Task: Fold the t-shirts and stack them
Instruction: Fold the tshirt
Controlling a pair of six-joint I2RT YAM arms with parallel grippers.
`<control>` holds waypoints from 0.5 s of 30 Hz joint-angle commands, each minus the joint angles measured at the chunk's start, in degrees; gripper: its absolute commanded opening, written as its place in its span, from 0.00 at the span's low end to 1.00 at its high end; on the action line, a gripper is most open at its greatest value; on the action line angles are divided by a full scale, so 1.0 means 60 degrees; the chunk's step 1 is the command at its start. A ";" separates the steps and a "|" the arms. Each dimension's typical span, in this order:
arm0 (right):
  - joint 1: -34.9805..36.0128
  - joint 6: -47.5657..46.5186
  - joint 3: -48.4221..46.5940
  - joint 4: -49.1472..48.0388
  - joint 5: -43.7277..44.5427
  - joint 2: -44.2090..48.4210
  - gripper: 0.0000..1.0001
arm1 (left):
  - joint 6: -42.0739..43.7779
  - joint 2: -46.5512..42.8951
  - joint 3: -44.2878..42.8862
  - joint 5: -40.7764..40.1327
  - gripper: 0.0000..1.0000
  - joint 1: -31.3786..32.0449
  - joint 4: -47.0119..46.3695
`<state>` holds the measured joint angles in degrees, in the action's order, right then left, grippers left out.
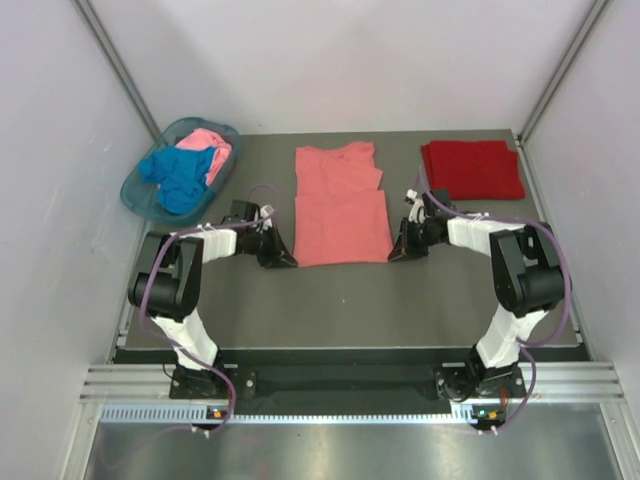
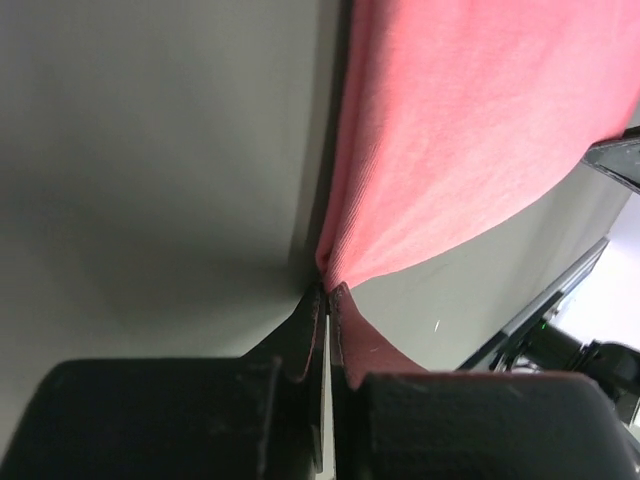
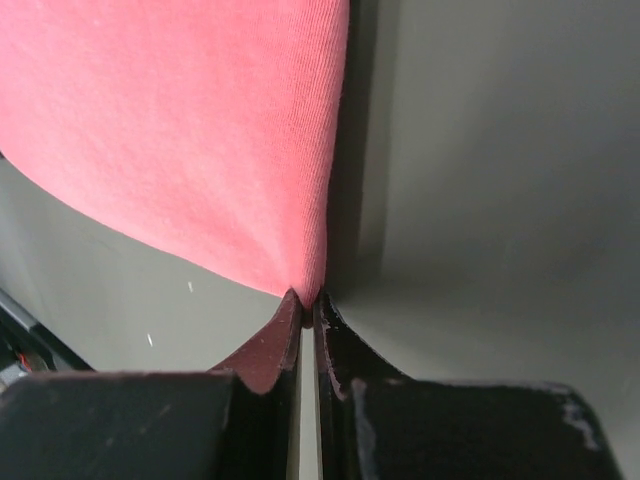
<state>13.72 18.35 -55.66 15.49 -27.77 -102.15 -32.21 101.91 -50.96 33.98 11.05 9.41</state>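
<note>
The salmon-coral t-shirt [image 1: 342, 205] lies flat mid-way across the worktop [image 1: 350, 300]; it looks soft, light and limp. The left claw [image 1: 284, 258] and right claw [image 1: 398, 252] each pinch a near hem corner, sensible holds, though thin cotton will likely sag between them.

a robotics lab cell: white panel walls [image 1: 340, 60], aluminium frame rail [image 1: 120, 385], grey work table [image 1: 340, 300].

The dark grey counter [image 1: 350, 300] carries a coral shirt [image 1: 340, 205] lying in the middle, a folded dark red shirt [image 1: 472, 168] at far right, and a teal basket [image 1: 133, 195] at far left.
</note>
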 commanded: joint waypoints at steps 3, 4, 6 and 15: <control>0.0321 0.0411 0.1350 0.0642 0.0950 0.1362 0.00 | 0.0285 -0.1177 0.1151 -0.0624 0.00 -0.0010 0.1068; 0.0510 0.0501 0.1497 0.0685 0.1038 0.1496 0.00 | 0.0314 -0.1556 0.1299 -0.0653 0.00 -0.0010 0.1141; 0.0818 0.0821 0.1980 0.0657 0.1287 0.2023 0.00 | 0.0358 -0.2186 0.1665 -0.0697 0.00 -0.0010 0.1375; 0.1478 0.1541 0.3489 0.0130 0.1699 0.3679 0.00 | 0.0226 -0.3639 0.2165 -0.0286 0.00 -0.0010 0.1814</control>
<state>21.69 25.98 -36.49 15.70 -21.89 -82.96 -31.42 82.76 -38.30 33.43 11.42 18.24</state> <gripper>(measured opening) 0.019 0.015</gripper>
